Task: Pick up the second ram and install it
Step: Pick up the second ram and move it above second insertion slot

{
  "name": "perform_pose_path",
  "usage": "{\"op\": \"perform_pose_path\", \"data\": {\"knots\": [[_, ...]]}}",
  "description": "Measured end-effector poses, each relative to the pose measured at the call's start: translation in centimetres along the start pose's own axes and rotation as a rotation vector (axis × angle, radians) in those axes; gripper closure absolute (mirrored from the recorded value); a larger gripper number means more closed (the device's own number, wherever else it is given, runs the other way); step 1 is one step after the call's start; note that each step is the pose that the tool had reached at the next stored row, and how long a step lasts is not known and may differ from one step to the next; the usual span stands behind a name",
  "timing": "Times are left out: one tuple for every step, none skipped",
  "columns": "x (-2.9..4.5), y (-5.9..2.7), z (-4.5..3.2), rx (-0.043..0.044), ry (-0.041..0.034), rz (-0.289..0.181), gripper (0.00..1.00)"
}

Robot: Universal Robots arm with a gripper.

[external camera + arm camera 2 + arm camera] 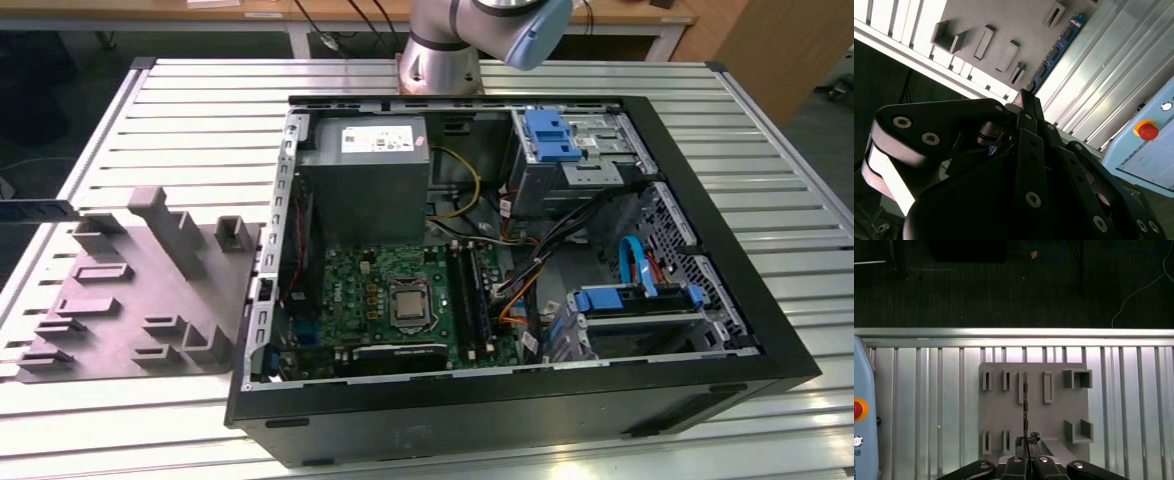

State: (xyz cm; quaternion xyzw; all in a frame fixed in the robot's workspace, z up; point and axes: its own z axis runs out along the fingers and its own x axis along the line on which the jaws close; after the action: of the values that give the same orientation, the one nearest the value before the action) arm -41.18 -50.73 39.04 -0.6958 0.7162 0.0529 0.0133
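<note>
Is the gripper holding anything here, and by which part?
The gripper seems to pinch the second ram by one end; the rest sticks out over the grey fixture plate.

1. Place: a robotics lab or workshop cell.
2. Work surface: a slatted aluminium table carries an open PC case and a grey moulded fixture plate.
3. Equipment: a robot arm stands at the table edge. A control pendant has a red stop button.
4. Surroundings: wooden benches behind the table, and loose cables on a dark floor.
</note>
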Motion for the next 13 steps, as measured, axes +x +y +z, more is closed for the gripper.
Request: {"op": "perform_pose_path", "data": {"knots": [[-0.02,0.01,-0.15,0.0001,-0.0004,0.000,0.89],[-0.03,0.01,-0.29,0.0000,-0.0007,0.000,0.89],[-0.04,0.01,-0.41,0.0000,-0.0010,0.000,0.89],[-0.05,0.02,-0.57,-0.0002,-0.0014,0.000,0.89],[-0.07,0.03,-0.68,0.0000,-0.0018,0.000,0.89],[-0.07,0.03,-0.73,0.0000,-0.0019,0.000,0.89],[-0.07,0.03,-0.73,0.0001,-0.0020,0.000,0.89],[-0.07,0.03,-0.74,0.0001,-0.0020,0.000,0.89],[-0.07,0.03,-0.75,0.0000,-0.0020,0.000,0.89],[-0.07,0.03,-0.76,0.0000,-0.0019,0.000,0.89],[-0.07,0.03,-0.76,-0.0001,-0.0018,0.000,0.89],[-0.07,0.03,-0.76,-0.0001,-0.0019,0.000,0.89],[-0.07,0.02,-0.77,-0.0002,-0.0018,0.000,0.89]]}}
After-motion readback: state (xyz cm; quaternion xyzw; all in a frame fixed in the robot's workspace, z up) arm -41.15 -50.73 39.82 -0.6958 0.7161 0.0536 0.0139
